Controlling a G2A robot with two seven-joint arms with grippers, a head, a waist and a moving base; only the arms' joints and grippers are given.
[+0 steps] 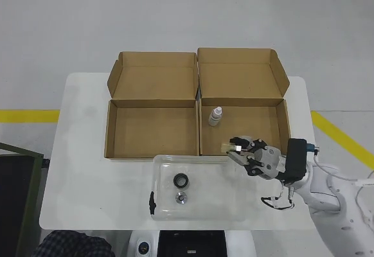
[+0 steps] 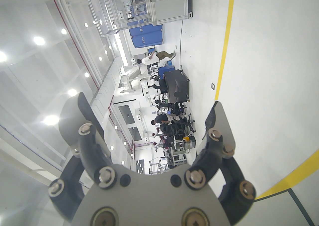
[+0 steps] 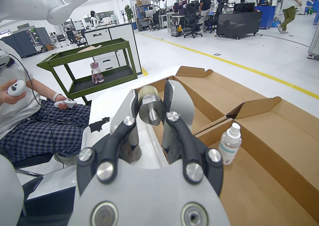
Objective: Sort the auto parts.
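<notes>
I hold a shiny metal bolt [image 3: 149, 110] with a pale cap in my right pincer [image 3: 150, 88]. A black ring [image 1: 182, 181] and a silver piece [image 1: 182, 198], maybe a nut, lie in the clear tray [image 1: 213, 202]. A white bottle [image 1: 215, 116] stands in a box [image 1: 258, 132].

Counter [image 1: 78, 160]: white. Left cardboard box [image 1: 150, 132] and right cardboard box [image 1: 264, 128]: plain brown. Bottle [image 1: 214, 116]: white. Threaded part [image 3: 149, 107]: silver, cream end. Right tool [image 3: 151, 91]: black and grey.

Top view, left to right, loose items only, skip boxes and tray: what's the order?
small black piece → dark ring → white bottle → right gripper, shut on a metal fitting. The round metal part shares the ring's column, so it is left out.
</notes>
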